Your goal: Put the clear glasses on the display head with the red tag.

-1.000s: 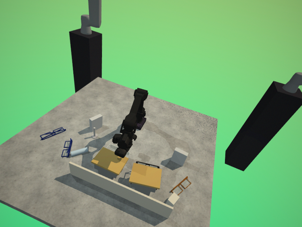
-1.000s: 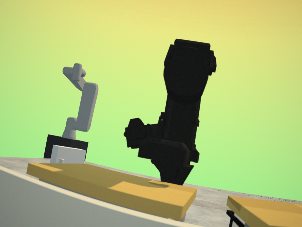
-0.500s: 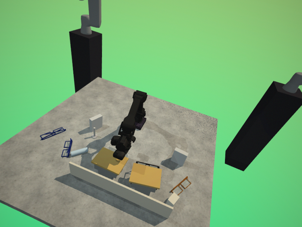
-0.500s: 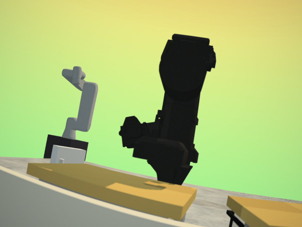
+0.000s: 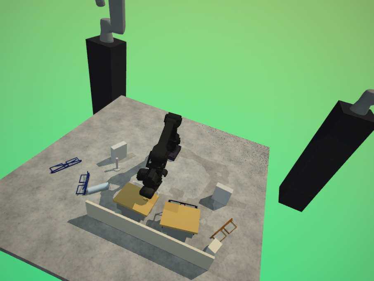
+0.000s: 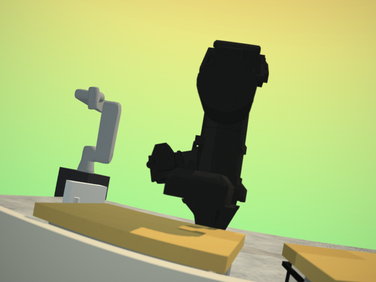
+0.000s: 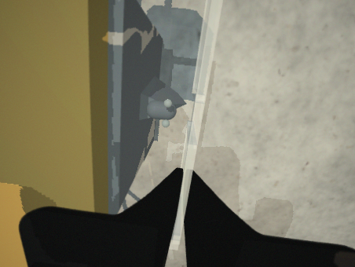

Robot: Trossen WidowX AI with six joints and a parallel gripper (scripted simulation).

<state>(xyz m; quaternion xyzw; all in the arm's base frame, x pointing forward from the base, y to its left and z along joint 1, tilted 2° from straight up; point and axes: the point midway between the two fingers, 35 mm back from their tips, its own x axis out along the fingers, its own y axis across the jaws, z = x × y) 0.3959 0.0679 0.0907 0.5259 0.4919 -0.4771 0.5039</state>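
Observation:
My gripper [image 7: 183, 175] [image 6: 211, 226] is shut on the clear glasses [image 7: 199, 100] [image 5: 138, 183] by their front frame, in front of the left head [image 5: 136, 198] [image 6: 136, 235] under its yellow top. In the wrist view the nose pads [image 7: 167, 103] show on either side of that head's grey nose [image 7: 157, 110], and the frame stands off to the nose's right; I cannot tell whether they touch. The temples' ends and any red tag are hidden. The other head [image 5: 180, 217] [image 6: 334, 261] wears black glasses [image 5: 182, 203] [image 6: 293, 271].
A long pale wall [image 5: 147, 232] stands behind both heads. White blocks [image 5: 118, 151] [image 5: 223, 193] stand to either side, with a peg stand [image 5: 117, 164] at left. Blue glasses [image 5: 65, 165] and a pale cylinder [image 5: 98, 187] lie left; orange glasses [image 5: 221, 229] lie right beside a small block [image 5: 214, 246].

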